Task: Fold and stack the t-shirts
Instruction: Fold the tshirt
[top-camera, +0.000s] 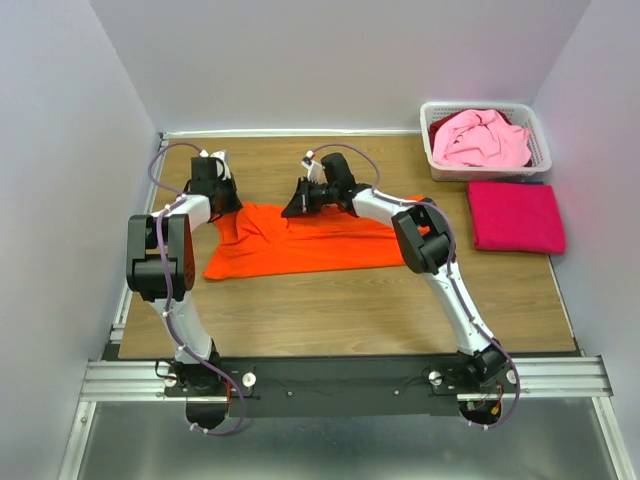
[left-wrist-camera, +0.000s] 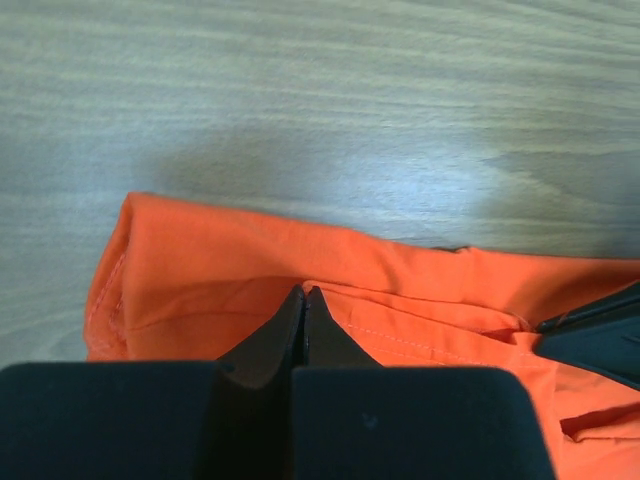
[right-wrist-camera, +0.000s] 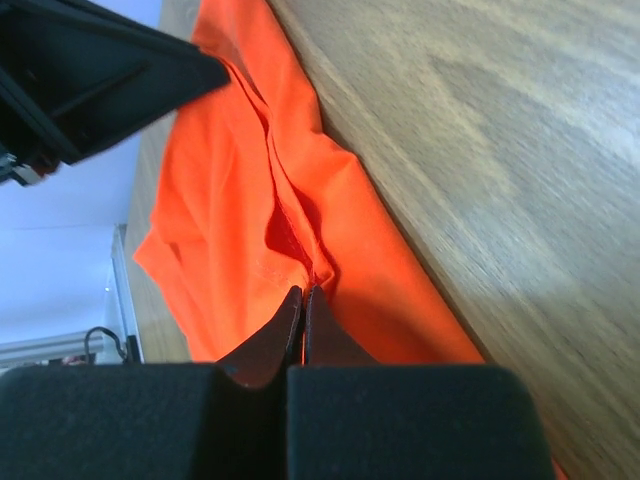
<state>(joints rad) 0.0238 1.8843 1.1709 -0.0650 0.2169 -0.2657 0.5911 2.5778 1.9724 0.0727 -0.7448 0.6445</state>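
Pink t-shirt (top-camera: 480, 140) heaped in basket (top-camera: 541, 150); left tool (left-wrist-camera: 303, 293), right tool (right-wrist-camera: 303, 293) each clamped on orange t-shirt (top-camera: 300, 250).

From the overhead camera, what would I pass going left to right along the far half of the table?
Left claw → right claw, both pinching the orange t-shirt → white basket with the pale pink t-shirt.

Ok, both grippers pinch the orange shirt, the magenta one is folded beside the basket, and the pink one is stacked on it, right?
No: the top external view shows the pink t-shirt crumpled in the white basket, not on the magenta t-shirt. The rest holds: left gripper and right gripper pinch the orange t-shirt; the magenta one lies folded beside the basket.
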